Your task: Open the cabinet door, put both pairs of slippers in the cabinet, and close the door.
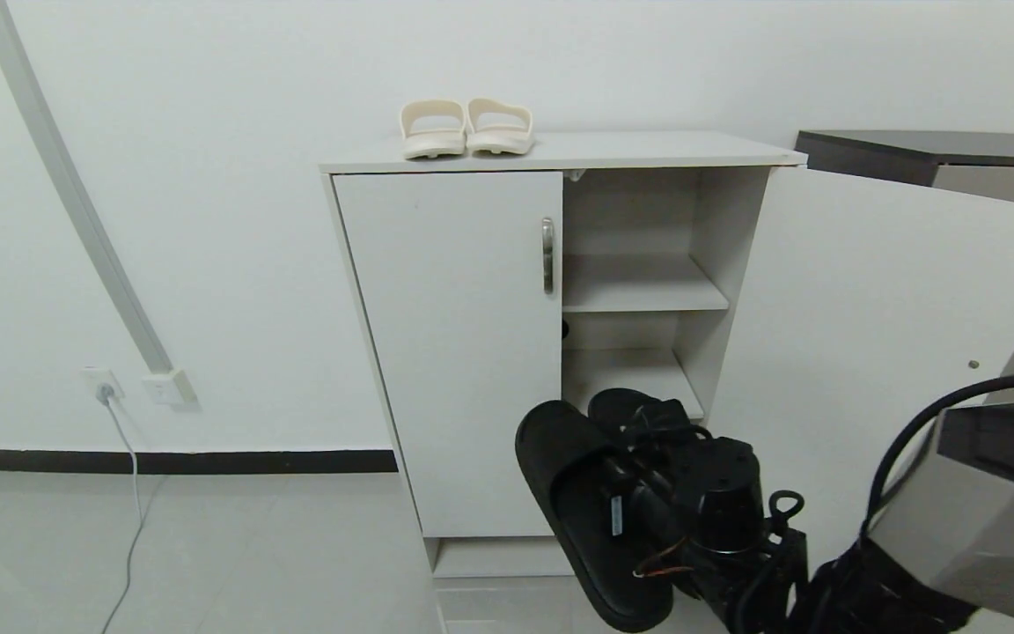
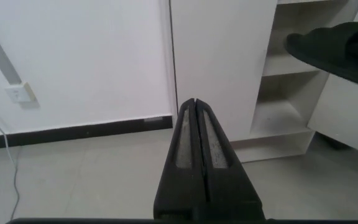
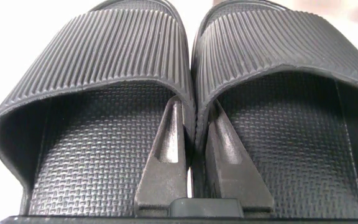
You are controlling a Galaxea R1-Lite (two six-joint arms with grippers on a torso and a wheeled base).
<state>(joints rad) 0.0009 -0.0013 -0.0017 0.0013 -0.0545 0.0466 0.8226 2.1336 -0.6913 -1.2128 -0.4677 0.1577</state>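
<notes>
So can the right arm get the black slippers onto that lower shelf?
Probably yes. The right door is swung wide open, and the black slippers, pinched in the right fingers, hang in front of the lower shelf with nothing between.

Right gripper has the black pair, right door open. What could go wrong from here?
1. The right gripper pinches the black slippers only by their touching inner edges; one may slip free.
2. The left door is shut, so the opening is narrow; the side-by-side pair may catch on its edge or on a shelf.
3. The beige slippers sit near the front edge of the cabinet top; a bump might knock them off.
</notes>
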